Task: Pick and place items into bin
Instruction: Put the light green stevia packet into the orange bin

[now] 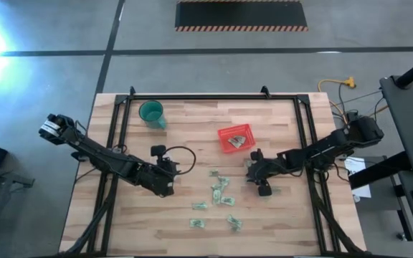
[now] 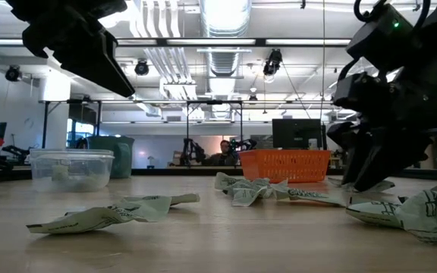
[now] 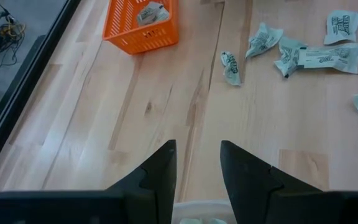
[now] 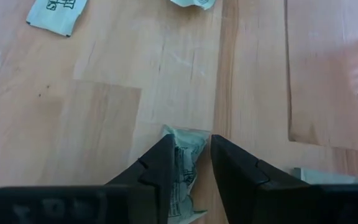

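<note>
Several small pale green and white crumpled pieces (image 1: 221,192) lie flat on the wooden table, also seen in the left wrist view (image 3: 319,56) and the low view (image 2: 112,214). The red basket (image 1: 235,138) (image 3: 143,28) stands on the far side of them with two pieces inside. My right gripper (image 1: 253,172) (image 4: 191,142) is low over the table, right of the scatter, closing on one piece. My left gripper (image 1: 166,180) (image 3: 197,152) hangs open left of the scatter, above the table, with nothing between its fingertips. My right gripper is closing on one pale green piece (image 4: 183,158) between its two fingers, coming from above and slanting down. The piece's far edge (image 4: 185,132) sticks out past the fingertips. Whether the piece is lifted or lies on the wood, I cannot tell.
A teal cup (image 1: 152,113) stands near the table's far left corner. A clear plastic tub (image 2: 70,168) shows in the low view under the left arm. A black frame (image 1: 214,97) runs along the table's far edge and sides. Bare wood lies along the near edge.
</note>
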